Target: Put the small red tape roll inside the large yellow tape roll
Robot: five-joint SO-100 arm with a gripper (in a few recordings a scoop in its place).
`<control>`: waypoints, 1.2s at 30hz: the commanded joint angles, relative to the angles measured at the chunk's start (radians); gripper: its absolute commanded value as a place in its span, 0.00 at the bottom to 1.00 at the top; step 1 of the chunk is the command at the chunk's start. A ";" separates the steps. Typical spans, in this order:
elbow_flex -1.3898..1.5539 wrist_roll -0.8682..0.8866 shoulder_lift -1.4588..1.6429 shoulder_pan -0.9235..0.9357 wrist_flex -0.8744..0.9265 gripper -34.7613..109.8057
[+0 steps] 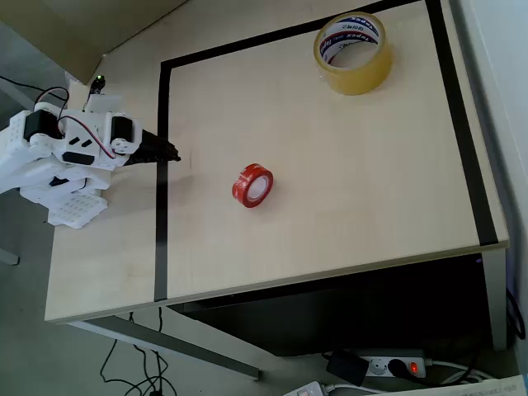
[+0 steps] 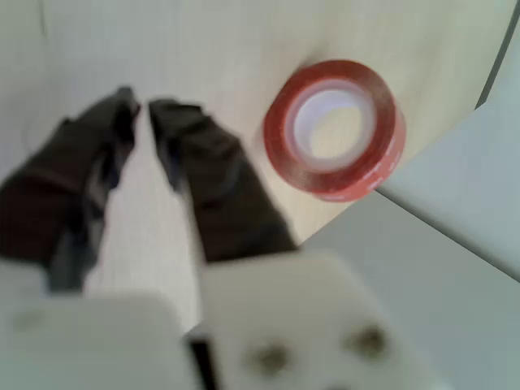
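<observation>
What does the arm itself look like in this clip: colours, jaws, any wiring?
White plastic arm with black servo blocks and thin red-and-black wires looped over its top. The gripper has two dark, tapering jaws below a white housing. A small green light glows at the arm's back.

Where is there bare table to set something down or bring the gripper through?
Most of the taped area is bare: the stretch between the small red tape roll and the large yellow tape roll, and everything right of the red roll. The only tight spot is near the gripper, at the left tape line.

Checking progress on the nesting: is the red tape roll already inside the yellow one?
No. In the overhead view the small red tape roll lies mid-table, far from the large yellow tape roll.
</observation>
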 commanded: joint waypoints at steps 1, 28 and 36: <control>0.015 0.043 -0.005 -0.078 0.144 0.24; -0.558 -0.026 -0.420 0.057 0.179 0.24; -1.200 -0.026 -0.997 0.149 0.342 0.24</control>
